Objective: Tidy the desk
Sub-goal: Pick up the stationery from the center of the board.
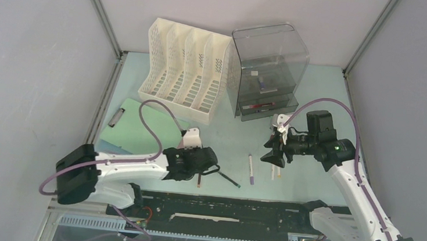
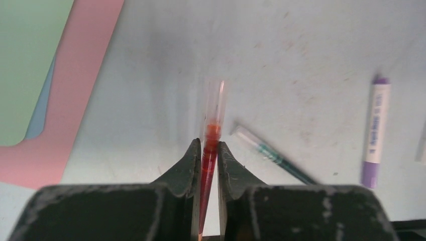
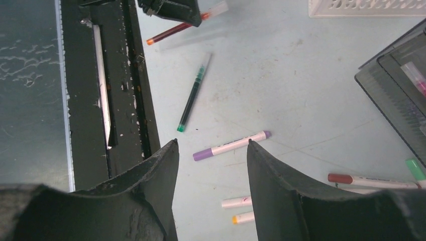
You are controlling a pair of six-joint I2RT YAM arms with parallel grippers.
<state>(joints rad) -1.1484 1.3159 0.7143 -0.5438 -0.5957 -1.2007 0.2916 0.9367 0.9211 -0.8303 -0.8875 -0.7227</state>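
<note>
My left gripper (image 1: 206, 165) is shut on a red pen (image 2: 210, 150), whose clear cap sticks out past the fingertips low over the pale mint-green desk (image 1: 318, 100). A green pen (image 2: 276, 158) lies just right of it, and a purple marker (image 2: 376, 133) lies further right. In the right wrist view the red pen (image 3: 176, 31) shows in the left gripper (image 3: 171, 7) at the top. My right gripper (image 3: 212, 144) hangs open and empty above the purple marker (image 3: 231, 145). Beside it lie two white markers (image 3: 236, 202) and a red-capped marker (image 3: 366, 181).
A white slotted file organizer (image 1: 186, 68) and a smoky clear drawer box (image 1: 268, 70) stand at the back. A green clipboard (image 1: 140, 126) over pink and blue sheets lies at the left. Black rails (image 1: 227, 209) run along the near edge.
</note>
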